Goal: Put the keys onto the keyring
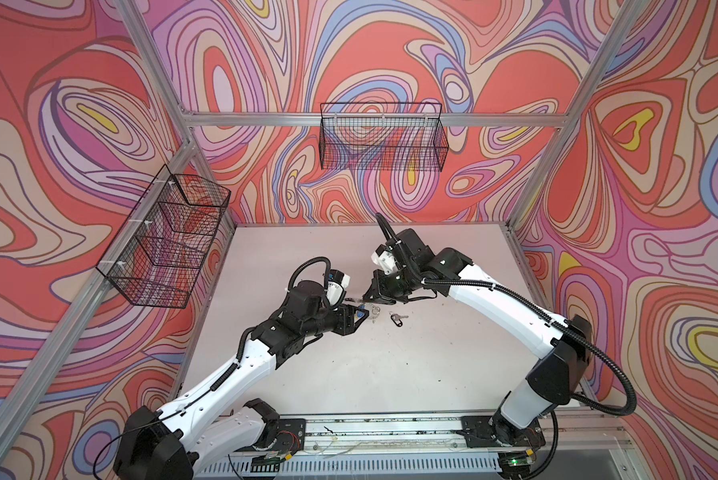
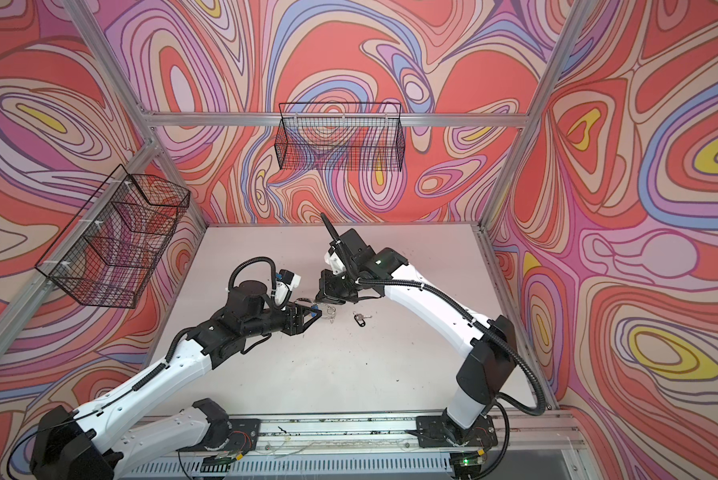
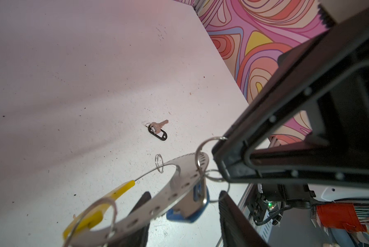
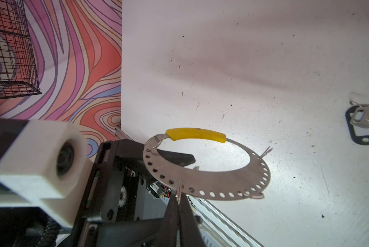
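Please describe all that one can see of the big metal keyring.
The flat grey metal keyring is a thin crescent plate with small holes along its outer edge, closed into a ring by a wire bearing a yellow sleeve. At its rim hang small wire loops. It is held above the white table; the right gripper, shut, pinches one loop.

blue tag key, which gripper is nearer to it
Left. The blue tag key sits inside the left gripper; the right gripper is just past it, shut on a wire loop at the rim of the keyring.
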Controlling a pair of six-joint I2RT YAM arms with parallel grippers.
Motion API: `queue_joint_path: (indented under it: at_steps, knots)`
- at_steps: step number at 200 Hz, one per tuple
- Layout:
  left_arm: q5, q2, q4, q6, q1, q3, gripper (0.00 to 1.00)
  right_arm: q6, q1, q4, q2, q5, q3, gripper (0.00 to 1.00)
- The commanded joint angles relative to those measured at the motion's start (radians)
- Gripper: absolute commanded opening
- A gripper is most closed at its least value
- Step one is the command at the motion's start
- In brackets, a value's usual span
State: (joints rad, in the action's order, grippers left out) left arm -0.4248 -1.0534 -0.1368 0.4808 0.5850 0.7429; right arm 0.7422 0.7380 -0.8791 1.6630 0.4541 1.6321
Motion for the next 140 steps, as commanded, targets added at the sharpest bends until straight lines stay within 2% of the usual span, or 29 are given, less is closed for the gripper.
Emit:
queue_joint_path:
  at_steps: [1, 48, 68, 137, 140]
  knots:
    - [0.011, -0.014, 0.017, -0.020, 0.004, 0.035, 0.44, 0.008, -0.005, 0.004, -0.036, 0.015, -0.016, 0.00]
    - [0.052, 0.008, -0.020, 0.004, 0.004, 0.036, 0.07, -0.001, -0.005, 0.021, -0.039, 0.037, -0.030, 0.00]
    - [0.065, 0.017, -0.043, 0.009, 0.004, 0.026, 0.00, -0.018, -0.006, 0.004, -0.031, 0.038, -0.008, 0.00]
    - [0.095, 0.039, -0.115, 0.001, 0.003, 0.024, 0.00, -0.020, -0.022, -0.003, -0.022, 0.107, -0.003, 0.00]
    - [0.093, 0.041, -0.115, 0.003, 0.003, 0.024, 0.03, -0.020, -0.022, -0.004, -0.021, 0.111, -0.002, 0.00]
